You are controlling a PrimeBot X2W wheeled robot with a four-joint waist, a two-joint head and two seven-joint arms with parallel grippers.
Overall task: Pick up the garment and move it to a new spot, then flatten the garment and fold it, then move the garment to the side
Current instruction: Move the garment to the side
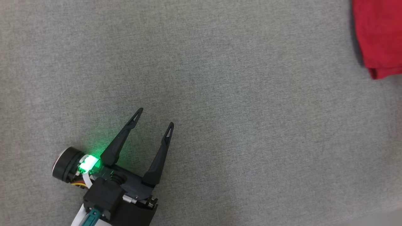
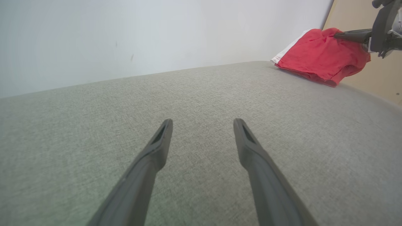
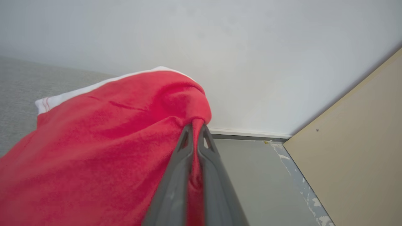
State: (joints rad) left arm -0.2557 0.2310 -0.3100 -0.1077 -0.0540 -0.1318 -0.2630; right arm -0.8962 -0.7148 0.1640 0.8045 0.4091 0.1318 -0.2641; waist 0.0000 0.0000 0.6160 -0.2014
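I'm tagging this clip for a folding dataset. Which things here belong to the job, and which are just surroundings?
Part of the job:
- red cloth garment with white trim
- right pincer, shut on a fold of it
- left pincer, open and empty

Just surroundings:
- grey woven fabric surface
- white wall
- beige flat panel
- grey floor

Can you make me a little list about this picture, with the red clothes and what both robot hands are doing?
garment: red with white trim, lying at the right side of the surface
right gripper: jaws shut on the garment
left gripper: jaws open, holding nothing
surface: grey fabric
wall: pale, plain
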